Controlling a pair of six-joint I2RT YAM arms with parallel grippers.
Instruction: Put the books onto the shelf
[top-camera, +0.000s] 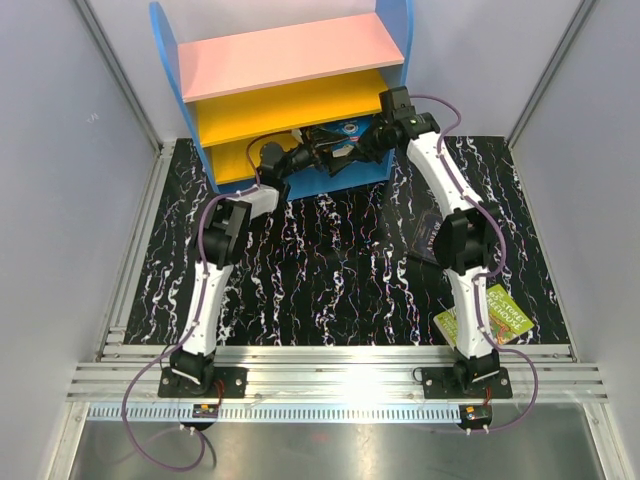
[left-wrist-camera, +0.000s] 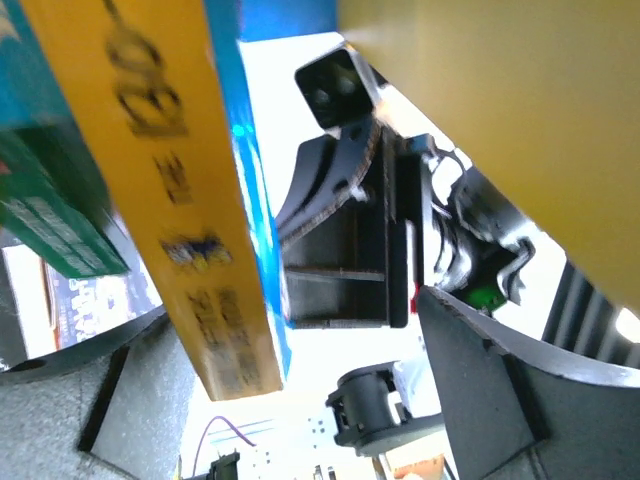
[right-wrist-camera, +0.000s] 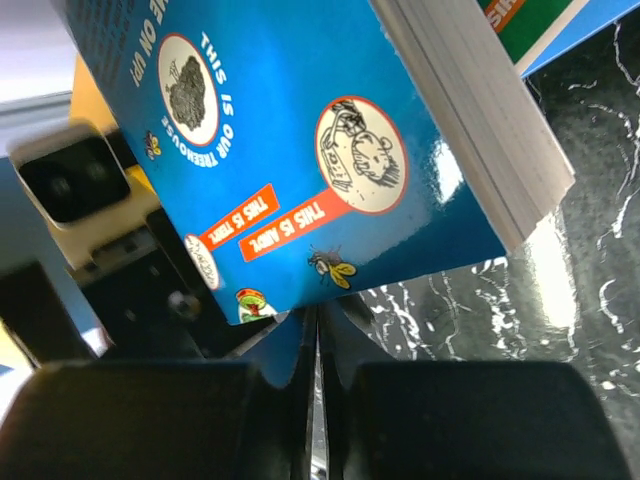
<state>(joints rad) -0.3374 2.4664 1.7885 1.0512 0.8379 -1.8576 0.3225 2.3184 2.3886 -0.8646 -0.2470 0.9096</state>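
Note:
The shelf (top-camera: 290, 55) stands at the back of the table, and both arms reach into its bottom compartment. A blue treehouse book (right-wrist-camera: 300, 150) with a yellow spine (left-wrist-camera: 190, 200) stands tilted there. My left gripper (left-wrist-camera: 300, 400) is open, and the book's spine runs between its spread fingers, nearer the left one. My right gripper (right-wrist-camera: 318, 320) is shut, its tips at the lower edge of the blue cover. A green book (left-wrist-camera: 50, 210) leans beside the blue one. On the table lie a dark book (top-camera: 425, 235) and a green book (top-camera: 500, 315).
A yellow shelf board (left-wrist-camera: 520, 100) hangs close above the left gripper. The right gripper's body (left-wrist-camera: 345, 250) faces the left wrist camera at close range. Grey walls close in the black marbled mat (top-camera: 320, 280) on both sides.

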